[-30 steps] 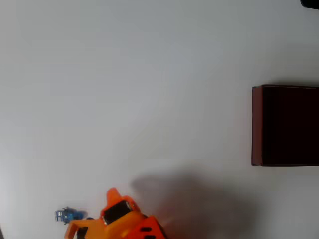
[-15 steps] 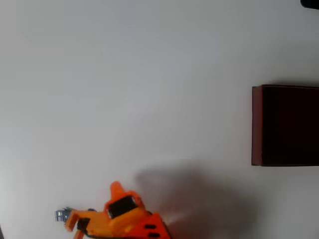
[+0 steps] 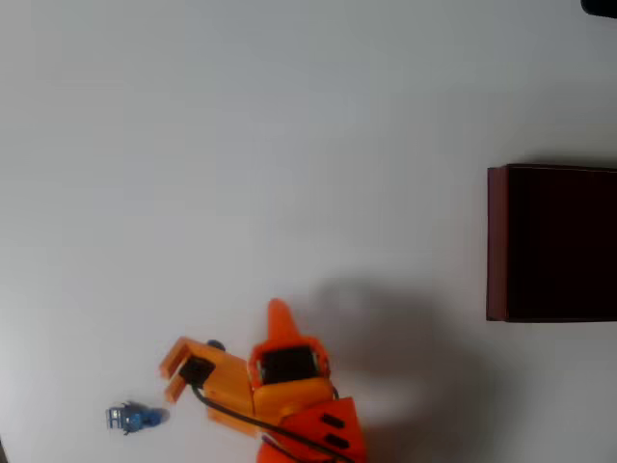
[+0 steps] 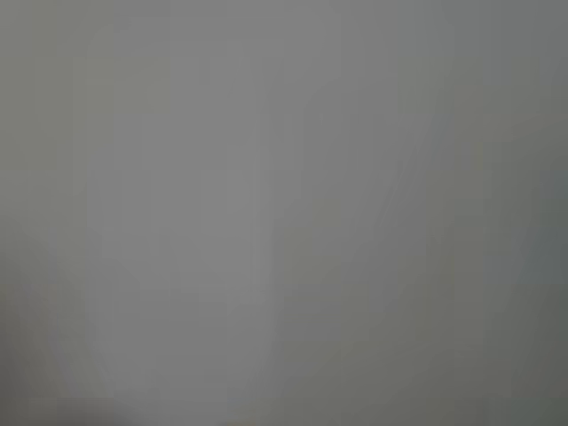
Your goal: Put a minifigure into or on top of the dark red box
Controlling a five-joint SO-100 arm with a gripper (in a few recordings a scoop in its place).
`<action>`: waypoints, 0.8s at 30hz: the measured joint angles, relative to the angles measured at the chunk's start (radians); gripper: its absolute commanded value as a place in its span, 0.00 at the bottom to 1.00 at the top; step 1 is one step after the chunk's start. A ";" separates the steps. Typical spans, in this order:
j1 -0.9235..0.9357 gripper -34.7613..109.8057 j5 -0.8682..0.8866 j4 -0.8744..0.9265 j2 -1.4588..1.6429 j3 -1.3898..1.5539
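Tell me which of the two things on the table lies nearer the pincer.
The minifigure, the tiny blue toy at the lower left of the overhead view, just below-left of the orange pincer. The dark red box sits far off at the right edge.

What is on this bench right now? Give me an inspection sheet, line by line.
Surface: plain white table, with a soft shadow right of the arm.
Job's things: minifigure lying on the table at lower left in the overhead view; dark red box at the right edge, nothing visible in its dark inside.
Clutter: nothing seen.
Gripper: orange gripper open, empty, up and right of the minifigure, apart from it.
Cables: black cable along the arm.
Surroundings: dark object at the top right corner. Wrist view a grey blur.
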 measured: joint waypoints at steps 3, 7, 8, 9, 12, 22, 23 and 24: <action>-0.063 0.24 0.170 0.028 -0.025 -0.078; -0.190 0.25 0.288 0.038 -0.235 -0.253; -0.216 0.26 0.308 0.055 -0.330 -0.311; -0.252 0.26 0.333 0.081 -0.434 -0.376; -0.368 0.29 0.423 0.138 -0.698 -0.538; -0.595 0.33 0.695 0.169 -0.798 -0.512; -0.617 0.33 0.723 0.170 -0.808 -0.508; -0.632 0.33 0.749 0.164 -0.818 -0.495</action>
